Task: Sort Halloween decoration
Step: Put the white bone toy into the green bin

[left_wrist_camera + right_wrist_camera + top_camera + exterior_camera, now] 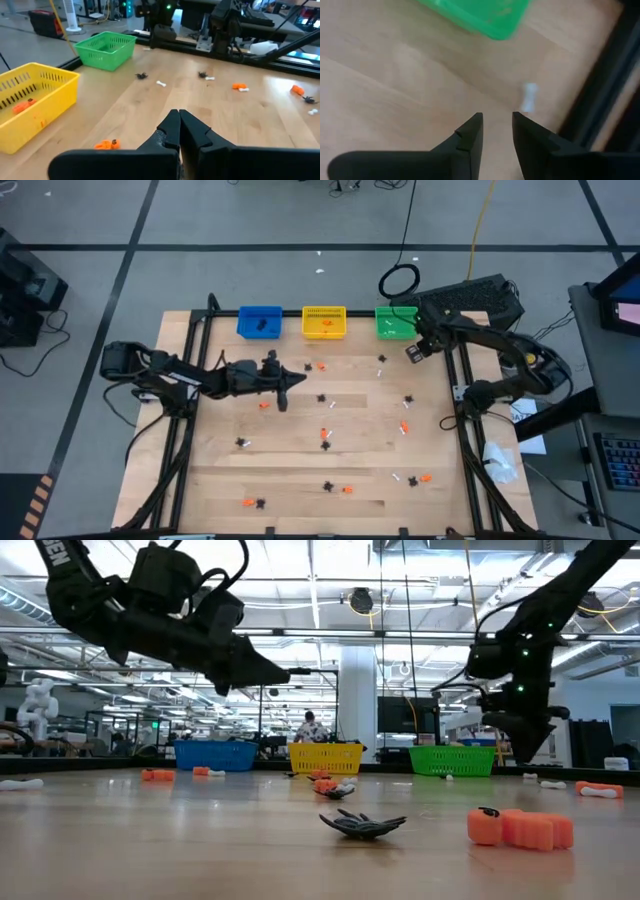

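Three bins sit in a row along the far edge of the table [300,480]: a blue bin [259,321], a yellow bin [324,322] and a green bin [396,321]. The yellow one already holds something orange, the blue something black, and the green a pale piece or two. The rest of the trinkets [325,434] are strewn across the table from the middle down to the near edge: black spidery bits, orange lumps and little white bones, all lying loose, some close together or touching. The left claw [293,381] hangs above the middle of the table, a little toward the far edge, its fingers pressed together with nothing between them. The right claw [496,131] hangs above the far right corner beside the green bin, its fingers standing a little apart and empty; a white bone [528,97] lies on the wood just ahead of them, close to the dark frame at the right edge. I judge these pieces to be very light, hard plastic that would skid or flick away if nudged from one side. The bones look best pinched across the thin shaft, the orange lumps across the body, and the spiders at the body rather than the bendy legs. So near the frame, that bone leaves little room for a finger on the outer side.
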`<state>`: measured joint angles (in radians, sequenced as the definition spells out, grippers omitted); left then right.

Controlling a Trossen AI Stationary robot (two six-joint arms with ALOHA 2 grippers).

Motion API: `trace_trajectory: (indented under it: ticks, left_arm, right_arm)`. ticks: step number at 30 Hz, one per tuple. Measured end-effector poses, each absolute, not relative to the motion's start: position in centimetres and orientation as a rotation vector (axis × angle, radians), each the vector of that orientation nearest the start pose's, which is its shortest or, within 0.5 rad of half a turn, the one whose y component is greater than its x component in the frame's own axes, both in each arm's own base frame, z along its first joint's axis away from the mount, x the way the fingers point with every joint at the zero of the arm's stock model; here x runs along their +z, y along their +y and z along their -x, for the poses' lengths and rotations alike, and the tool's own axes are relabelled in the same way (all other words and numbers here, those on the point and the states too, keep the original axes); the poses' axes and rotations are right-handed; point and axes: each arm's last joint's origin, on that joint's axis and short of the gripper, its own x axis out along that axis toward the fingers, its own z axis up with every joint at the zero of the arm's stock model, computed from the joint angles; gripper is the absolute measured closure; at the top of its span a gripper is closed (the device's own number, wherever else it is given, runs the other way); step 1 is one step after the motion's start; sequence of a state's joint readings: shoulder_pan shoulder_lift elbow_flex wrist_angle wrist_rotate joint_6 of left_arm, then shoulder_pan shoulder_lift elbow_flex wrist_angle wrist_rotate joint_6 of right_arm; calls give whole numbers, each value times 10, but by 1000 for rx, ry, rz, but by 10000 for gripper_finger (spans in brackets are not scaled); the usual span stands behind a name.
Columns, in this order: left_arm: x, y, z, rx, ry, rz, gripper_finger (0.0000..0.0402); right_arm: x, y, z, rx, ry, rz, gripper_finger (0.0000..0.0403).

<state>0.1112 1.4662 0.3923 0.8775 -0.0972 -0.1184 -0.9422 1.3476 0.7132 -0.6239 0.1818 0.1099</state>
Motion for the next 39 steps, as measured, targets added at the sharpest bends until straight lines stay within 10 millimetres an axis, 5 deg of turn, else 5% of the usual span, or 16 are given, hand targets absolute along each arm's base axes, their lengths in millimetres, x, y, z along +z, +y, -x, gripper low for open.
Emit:
trace_trajectory:
  ticks: [9, 16, 24, 32, 39]
  left_arm:
    - [161, 26, -255, 212, 181, 115, 401]
    - [161, 23, -256, 203, 182, 113, 401]
    - [161, 23, -256, 205, 182, 112, 401]
    - [161, 24, -256, 216, 181, 111, 401]
    - [161, 24, -256, 216, 181, 109, 401]
  right_arm:
    - [171, -192, -133, -1224, 1054, -654, 307]
    - [167, -175, -133, -1151, 1225, -636, 311]
    - [181, -163, -140, -1232, 1351, -533, 389]
    - [213, -201, -148, -1209, 1343, -416, 401]
    - [209, -240, -149, -1261, 1461, -529, 402]
